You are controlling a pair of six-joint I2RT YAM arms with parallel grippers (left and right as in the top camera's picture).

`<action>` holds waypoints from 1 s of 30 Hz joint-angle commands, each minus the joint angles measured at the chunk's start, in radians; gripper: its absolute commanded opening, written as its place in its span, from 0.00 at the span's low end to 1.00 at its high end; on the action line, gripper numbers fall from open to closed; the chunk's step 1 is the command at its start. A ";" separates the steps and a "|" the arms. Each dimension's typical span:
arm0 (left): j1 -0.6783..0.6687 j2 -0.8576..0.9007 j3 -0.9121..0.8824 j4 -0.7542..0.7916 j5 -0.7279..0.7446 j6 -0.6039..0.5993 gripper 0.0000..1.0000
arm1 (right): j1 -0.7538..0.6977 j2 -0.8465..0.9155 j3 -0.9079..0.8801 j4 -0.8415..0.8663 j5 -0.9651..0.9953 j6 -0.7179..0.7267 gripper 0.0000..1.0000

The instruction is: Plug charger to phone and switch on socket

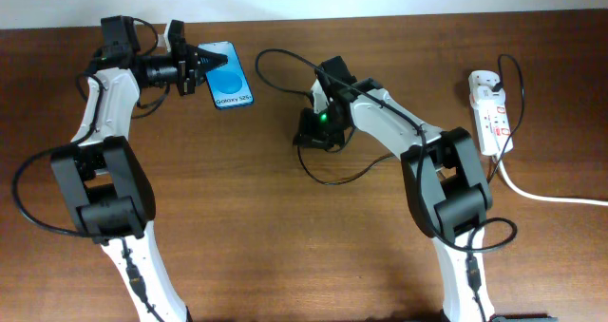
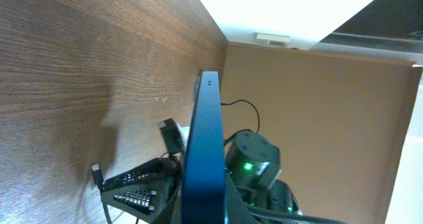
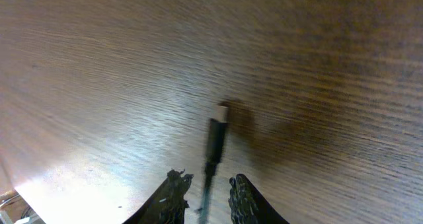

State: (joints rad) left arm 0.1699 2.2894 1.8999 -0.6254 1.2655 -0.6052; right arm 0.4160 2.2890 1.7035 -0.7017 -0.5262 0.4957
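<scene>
- Table (image 1: 285,255): all the task's items but the phone lie on its rear half.
- Socket (image 1: 491,113): it lies by the right edge, near the rear right corner, with its long axis front to back. It is well apart from both grippers, and the right arm is the nearer. The switch position is too small for us to tell.
- Phone (image 1: 228,75): it is held above the table toward the rear left corner, screen up, long axis roughly front to back. The left gripper (image 1: 201,66) is clenched on its left long edge. In the left wrist view the slab runs edge-on toward the right arm.
- Right gripper (image 3: 206,184): it is near the table's middle, jaws narrowly parted astride the cable. We see a gap on each side of the cable and find no grip.
- Charger (image 3: 215,141): the plug lies flat, directly ahead of the right jaws and in line with them, with its metal tip pointing away from the fingers. We judge that the coming move turns on this alignment: close on the plug body, then carry it left to the phone. We cannot tell which end of the phone bears the port.
</scene>
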 commanded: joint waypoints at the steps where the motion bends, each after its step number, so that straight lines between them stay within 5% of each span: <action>1: 0.003 -0.004 0.012 0.002 0.048 0.016 0.00 | 0.003 0.037 0.001 -0.001 -0.016 0.004 0.26; 6: 0.003 -0.004 0.012 0.002 0.048 0.016 0.00 | 0.003 0.044 0.001 0.019 -0.019 0.004 0.21; 9: 0.001 -0.004 0.012 0.000 0.048 0.016 0.00 | 0.000 0.044 0.001 0.029 -0.048 0.003 0.04; 17: -0.016 -0.004 0.012 0.004 0.117 0.056 0.00 | -0.087 -0.217 0.002 -0.104 -0.229 -0.286 0.04; 22: -0.058 -0.004 0.012 0.004 0.158 0.060 0.00 | -0.082 -0.359 0.001 -0.124 -0.439 -0.306 0.04; 26: -0.071 -0.004 0.012 0.003 0.183 0.053 0.00 | -0.073 -0.405 -0.030 -0.163 -0.383 -0.323 0.04; 30: -0.090 -0.004 0.012 0.003 0.182 0.053 0.00 | -0.073 -0.611 -0.270 -0.040 -0.285 -0.287 0.04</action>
State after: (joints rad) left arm 0.0963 2.2894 1.8999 -0.6254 1.3956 -0.5644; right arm 0.3363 1.8210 1.5463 -0.8112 -0.8497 0.1917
